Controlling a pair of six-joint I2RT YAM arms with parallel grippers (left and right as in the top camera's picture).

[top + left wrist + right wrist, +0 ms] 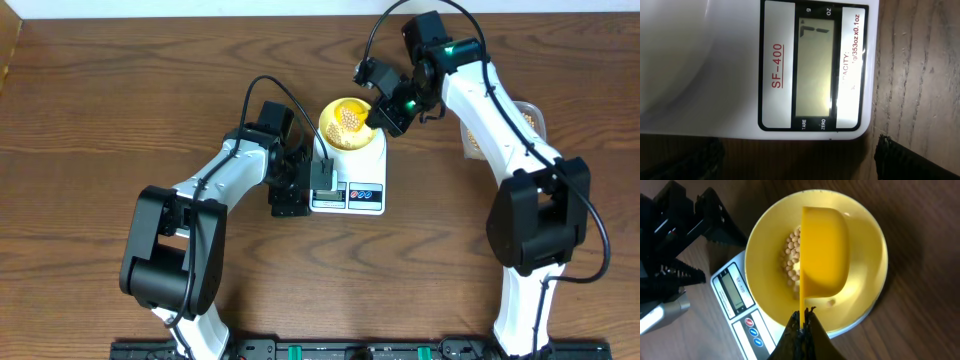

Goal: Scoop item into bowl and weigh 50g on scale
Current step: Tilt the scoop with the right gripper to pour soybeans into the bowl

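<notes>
right gripper point(802, 320): pinching the yellow scoop point(824, 250) by its handle, cup over the bowl point(762, 240)
beans point(792, 255): small pile inside the bowl
bowl: sitting on the scale point(732, 287)
left gripper point(305, 190): fingers spread, right by the scale's display

Beans point(792, 260) in bowl point(867, 250) atop scale point(362, 170)

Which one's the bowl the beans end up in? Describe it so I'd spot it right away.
On the brown wooden table, find the flat white rectangular digital scale near its middle. At its end away from the buttons sits the small round pale-yellow bowl, tan beans inside. The bright yellow plastic scoop over it has a handle; the bowl has none.
</notes>
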